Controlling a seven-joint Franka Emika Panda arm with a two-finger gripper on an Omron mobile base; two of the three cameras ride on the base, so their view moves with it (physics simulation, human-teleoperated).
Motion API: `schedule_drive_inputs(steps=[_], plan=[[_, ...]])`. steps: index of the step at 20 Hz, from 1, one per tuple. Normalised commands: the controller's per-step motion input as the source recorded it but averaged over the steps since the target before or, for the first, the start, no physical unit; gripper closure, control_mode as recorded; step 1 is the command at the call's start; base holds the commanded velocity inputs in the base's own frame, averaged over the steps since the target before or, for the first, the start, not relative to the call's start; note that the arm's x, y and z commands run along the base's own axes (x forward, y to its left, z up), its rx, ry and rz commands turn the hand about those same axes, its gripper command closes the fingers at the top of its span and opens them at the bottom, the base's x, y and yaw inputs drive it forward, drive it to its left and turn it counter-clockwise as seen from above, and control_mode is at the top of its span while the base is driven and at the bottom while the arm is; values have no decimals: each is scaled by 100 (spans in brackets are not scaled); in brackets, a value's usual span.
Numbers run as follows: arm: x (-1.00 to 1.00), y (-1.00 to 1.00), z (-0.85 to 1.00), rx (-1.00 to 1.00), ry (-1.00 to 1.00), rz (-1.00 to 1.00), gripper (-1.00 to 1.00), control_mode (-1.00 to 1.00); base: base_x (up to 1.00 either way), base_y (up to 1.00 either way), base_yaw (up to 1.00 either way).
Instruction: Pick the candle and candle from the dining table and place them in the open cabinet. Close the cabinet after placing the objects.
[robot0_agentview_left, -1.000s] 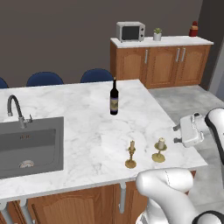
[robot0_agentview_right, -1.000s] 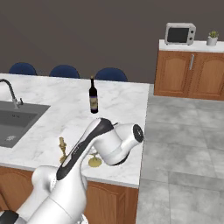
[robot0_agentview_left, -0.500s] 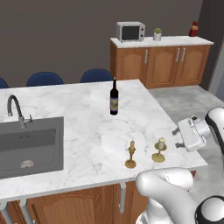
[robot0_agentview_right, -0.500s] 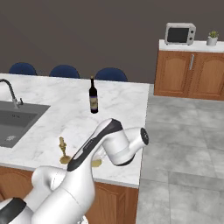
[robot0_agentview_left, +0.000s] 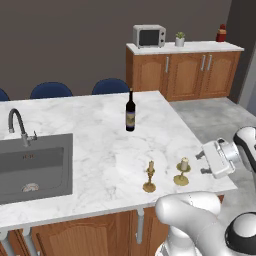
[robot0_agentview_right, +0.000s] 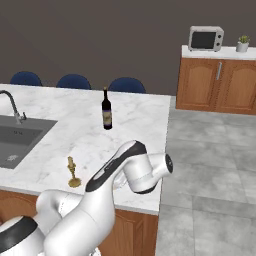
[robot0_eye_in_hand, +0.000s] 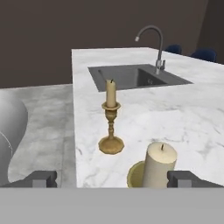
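1. Thin tapered yellowish candle in a brass candlestick, long axis vertical, near the white marble dining table's front edge.
2. Short thick cream candle on a brass holder, upright, just beside it (right).
3. Two-finger gripper, jaws spread wide, empty.
4. Dark wine bottle stands well behind.

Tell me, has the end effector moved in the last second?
Yes. The end effector dropped lower, level with the thick candle, beside the table edge.
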Motion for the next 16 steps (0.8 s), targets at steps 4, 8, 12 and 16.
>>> schedule_drive_inputs(steps=[4, 8, 12, 16], plan=[[6, 0, -19, 0, 0, 0, -100, -100, 0, 0, 0], [4, -1, -19, 5, 5, 3, -100, -100, 0, 0, 0], [14, -1, -23, 4, 6, 2, -100, -100, 0, 0, 0], [19, -12, -18, 8, 6, 1, -100, -100, 0, 0, 0]])
